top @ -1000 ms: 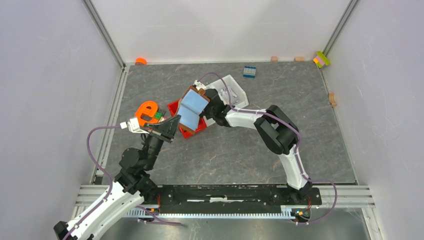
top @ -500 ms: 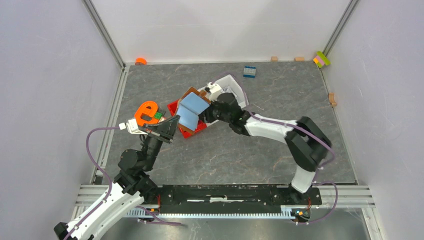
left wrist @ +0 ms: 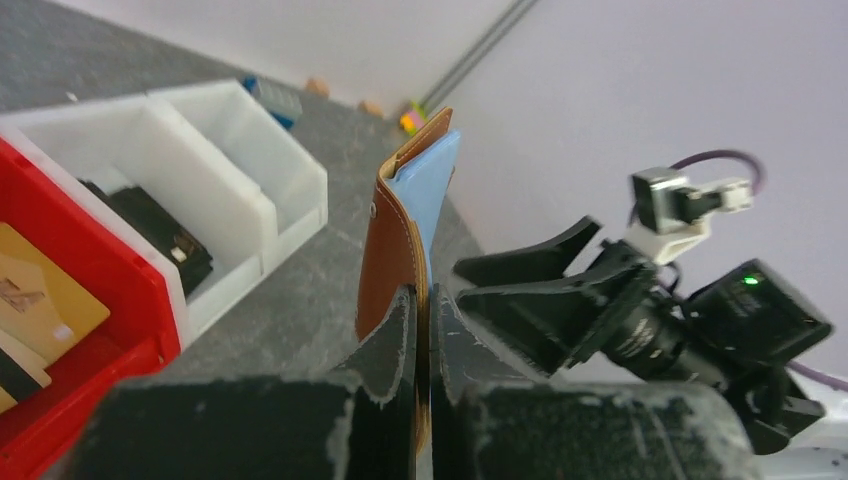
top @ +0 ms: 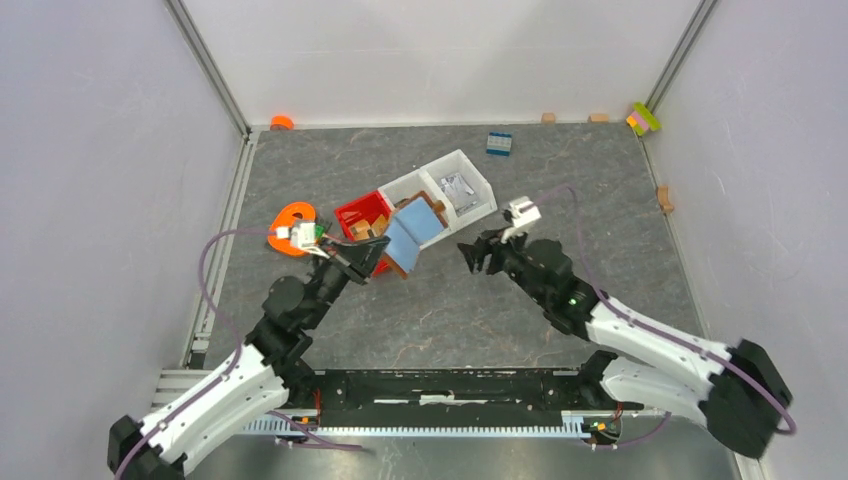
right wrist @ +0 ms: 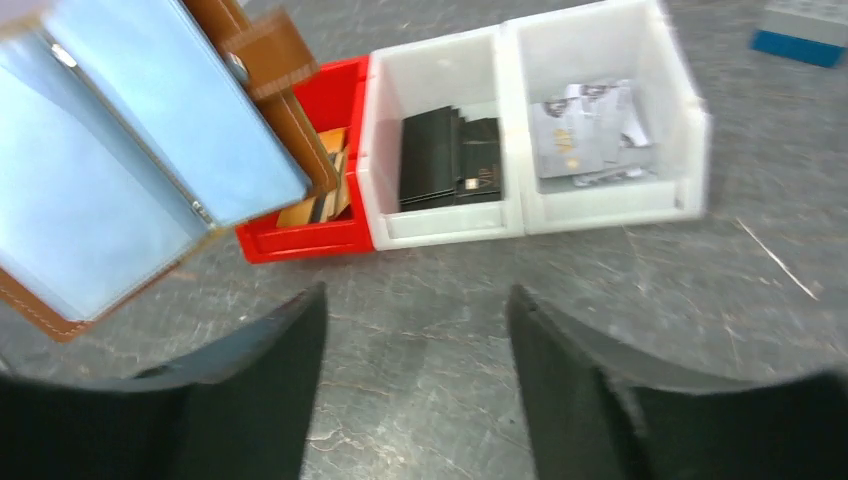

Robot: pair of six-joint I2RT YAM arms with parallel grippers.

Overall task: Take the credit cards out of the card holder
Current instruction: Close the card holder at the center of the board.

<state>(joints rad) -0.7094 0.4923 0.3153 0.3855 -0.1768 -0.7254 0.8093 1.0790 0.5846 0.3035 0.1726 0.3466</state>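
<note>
Brown leather-like card holder [top: 412,233] stood open in mid-air over the near edge of the red plastic bin [top: 356,208]. Its pale blue inner faces showed, and its lower edge was pinched between the clenched left gripper [left wrist: 420,318] fingers. The right gripper [right wrist: 415,296] hovered just beside it, jaws spread and holding nothing, over bare grey stone-patterned table [top: 430,320]. Silvery credit cards [right wrist: 575,138] lay in the end white bin [right wrist: 660,60]. Whether any card sat inside the holder could not be told.
</note>
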